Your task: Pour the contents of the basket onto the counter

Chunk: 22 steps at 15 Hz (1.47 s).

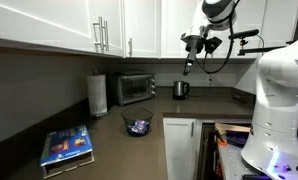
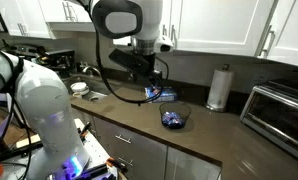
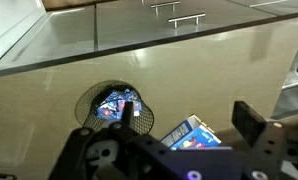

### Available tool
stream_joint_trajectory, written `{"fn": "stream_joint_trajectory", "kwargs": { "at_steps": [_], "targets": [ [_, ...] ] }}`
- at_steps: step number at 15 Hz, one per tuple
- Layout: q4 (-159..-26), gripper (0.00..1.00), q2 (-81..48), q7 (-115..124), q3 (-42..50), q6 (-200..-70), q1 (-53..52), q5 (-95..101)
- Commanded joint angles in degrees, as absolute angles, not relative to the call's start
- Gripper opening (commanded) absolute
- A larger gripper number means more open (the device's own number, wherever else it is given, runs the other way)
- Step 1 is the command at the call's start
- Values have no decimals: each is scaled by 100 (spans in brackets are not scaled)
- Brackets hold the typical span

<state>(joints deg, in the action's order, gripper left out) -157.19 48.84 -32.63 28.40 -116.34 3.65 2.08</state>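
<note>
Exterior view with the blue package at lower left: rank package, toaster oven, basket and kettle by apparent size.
1. blue package, helped by being nearest the camera
2. toaster oven
3. basket, only slightly smaller-looking, so unsure
4. kettle

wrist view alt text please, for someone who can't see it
A round wire mesh basket holding small blue and white packets sits on a counter, seen from above, with a flat blue package lying beside it. The dark end effector fills the bottom edge, open and holding nothing; cabinet fronts with bar handles run along the top.
</note>
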Motion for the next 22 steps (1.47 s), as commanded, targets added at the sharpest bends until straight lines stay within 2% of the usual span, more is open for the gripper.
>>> {"fn": "stream_joint_trajectory", "kwargs": {
  "at_steps": [1,12,22],
  "targets": [
    [-15713,100,4833,-3356,2726,-11627,488,94],
    [-15713,100,4833,-3356,2726,-11627,488,93],
    [-15229,100,3313,-3071,1728,-13412,-152,242]
  ]
}}
